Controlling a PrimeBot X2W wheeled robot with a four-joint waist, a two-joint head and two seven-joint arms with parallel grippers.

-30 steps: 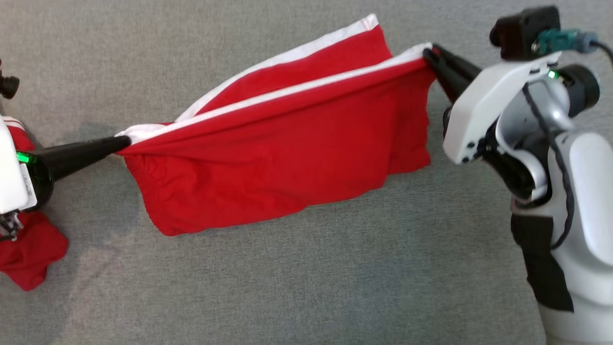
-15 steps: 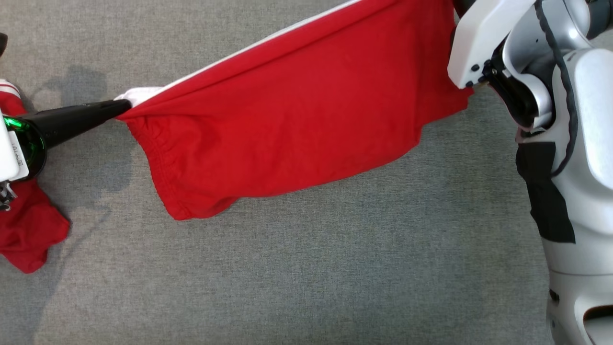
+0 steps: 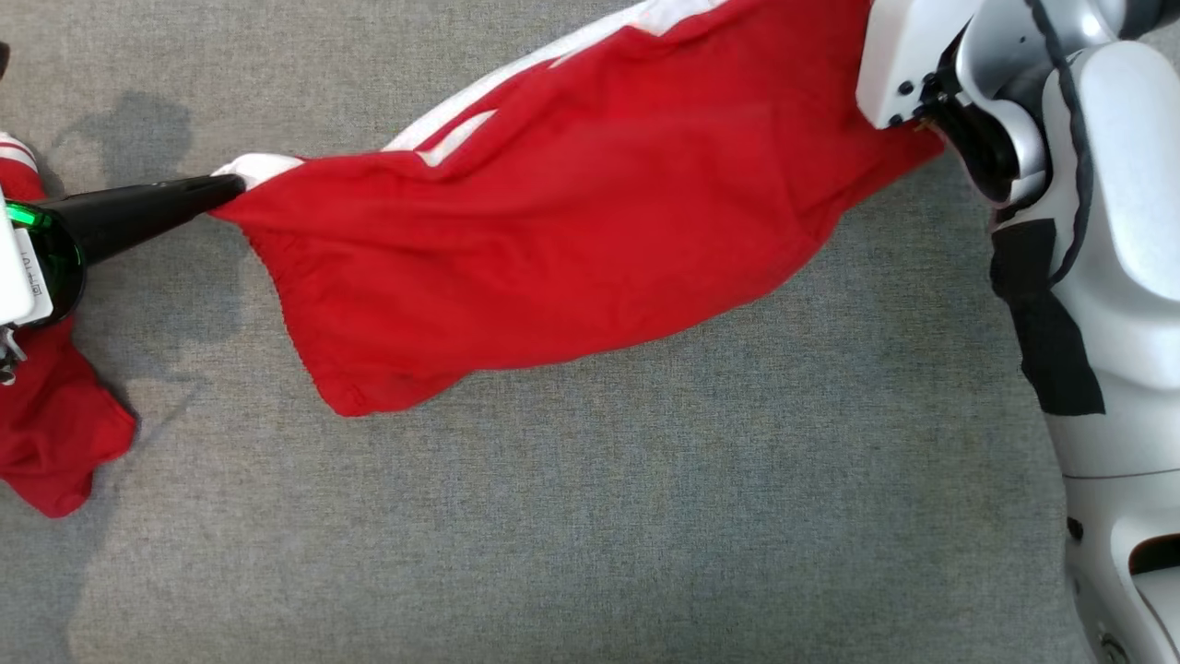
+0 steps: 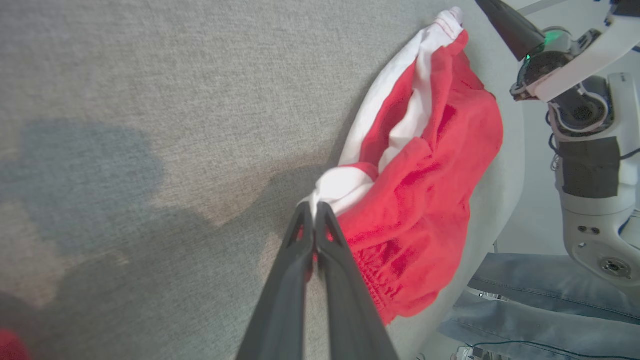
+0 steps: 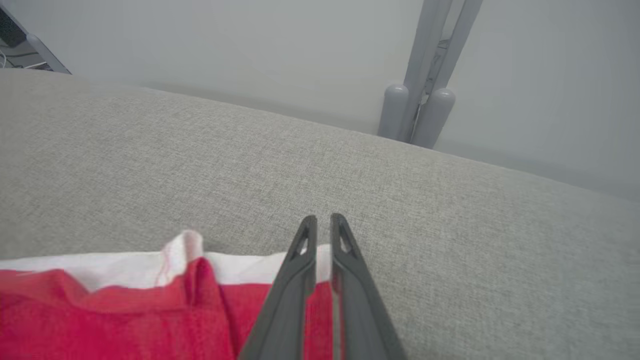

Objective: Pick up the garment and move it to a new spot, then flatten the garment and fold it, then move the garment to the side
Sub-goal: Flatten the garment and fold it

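Note:
The garment is a pair of red shorts with white side stripes, stretched across the grey padded surface. My left gripper is shut on its white-banded left corner, which shows pinched at the fingertips in the left wrist view. The garment's far corner lies loose, just apart from my right gripper. In the right wrist view my right gripper hovers over the garment's white edge with a narrow slit between the fingers and nothing in it.
Another red garment lies crumpled at the left edge under my left arm. My right forearm covers the garment's right end. Blue jeans lie beyond the surface's edge. Grey posts stand behind the surface.
The head view has shifted. The garment's right end has gone slack and sagged, showing more white stripe, as my right gripper's fingers parted a little. The left grip is unchanged.

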